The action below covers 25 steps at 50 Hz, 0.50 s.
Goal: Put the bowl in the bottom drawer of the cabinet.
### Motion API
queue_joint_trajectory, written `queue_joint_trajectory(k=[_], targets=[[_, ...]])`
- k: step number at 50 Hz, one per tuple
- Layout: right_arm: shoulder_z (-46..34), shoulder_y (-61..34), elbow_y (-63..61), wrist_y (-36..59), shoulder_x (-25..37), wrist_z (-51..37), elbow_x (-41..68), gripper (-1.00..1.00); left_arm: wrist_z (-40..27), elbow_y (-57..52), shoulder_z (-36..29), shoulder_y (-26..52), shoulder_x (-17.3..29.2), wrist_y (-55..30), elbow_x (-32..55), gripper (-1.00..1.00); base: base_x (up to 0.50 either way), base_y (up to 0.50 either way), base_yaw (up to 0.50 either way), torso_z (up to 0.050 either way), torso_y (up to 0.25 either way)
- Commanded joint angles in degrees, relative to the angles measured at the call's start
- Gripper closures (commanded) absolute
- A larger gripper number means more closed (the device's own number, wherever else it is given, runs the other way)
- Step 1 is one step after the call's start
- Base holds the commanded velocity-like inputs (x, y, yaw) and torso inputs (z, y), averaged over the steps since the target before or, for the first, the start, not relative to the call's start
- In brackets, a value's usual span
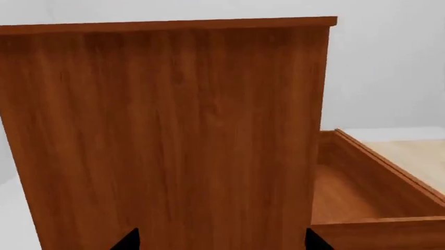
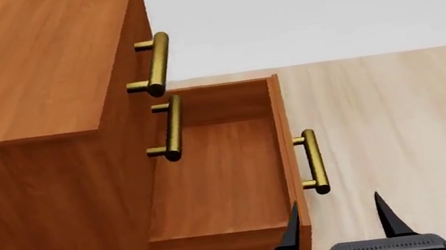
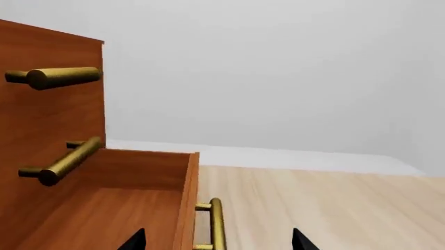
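The bowl is out of view in every frame. The reddish-brown cabinet (image 2: pixel 33 79) fills the left of the head view. Its bottom drawer (image 2: pixel 223 184) is pulled out, and its wooden floor is bare. The drawer's brass handle (image 2: pixel 314 161) faces the pale floor. My right gripper (image 2: pixel 339 223) is open just short of the drawer's front corner, with the handle (image 3: pixel 217 224) in line between its fingertips and nothing held. My left gripper (image 1: pixel 221 242) is open too, facing the cabinet's side panel (image 1: pixel 167 135), and the open drawer (image 1: pixel 361 192) shows beside it.
Two upper drawers are shut, each with a brass handle (image 2: pixel 155 65) (image 2: pixel 173 129) sticking out above the open drawer. Pale wood floor (image 2: pixel 406 125) spreads to the right of the cabinet. A white wall (image 3: pixel 278 78) stands behind.
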<state>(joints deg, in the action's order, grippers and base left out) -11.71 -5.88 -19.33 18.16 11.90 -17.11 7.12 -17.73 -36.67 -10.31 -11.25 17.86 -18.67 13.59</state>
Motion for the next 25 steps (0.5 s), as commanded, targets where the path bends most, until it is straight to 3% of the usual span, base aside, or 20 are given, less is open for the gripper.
queue_joint_trajectory(k=[1, 16, 25], targets=[[-0.45, 0.03, -0.17, 0.26, 0.34, -0.2, 0.27, -1.0, -0.28, -0.55, 0.07, -0.47, 0.31, -0.15, 0.72, -1.0, 0.36, -0.38, 0.0, 0.0, 0.0], [-2.16, -0.55, -0.3, 0.66, 1.18, -0.35, -0.86, -1.0, -0.91, -1.45, 0.04, -0.34, 0.79, -0.42, 0.77, -1.0, 0.06, -0.03, 0.0, 0.0, 0.0], [-2.41, -0.59, -0.31, 1.02, 1.39, -0.48, -0.58, -1.0, -1.12, -1.12, 0.2, -0.57, 0.94, 0.12, 0.88, -1.0, 0.48, 0.0, 0.0, 0.0, 0.0]])
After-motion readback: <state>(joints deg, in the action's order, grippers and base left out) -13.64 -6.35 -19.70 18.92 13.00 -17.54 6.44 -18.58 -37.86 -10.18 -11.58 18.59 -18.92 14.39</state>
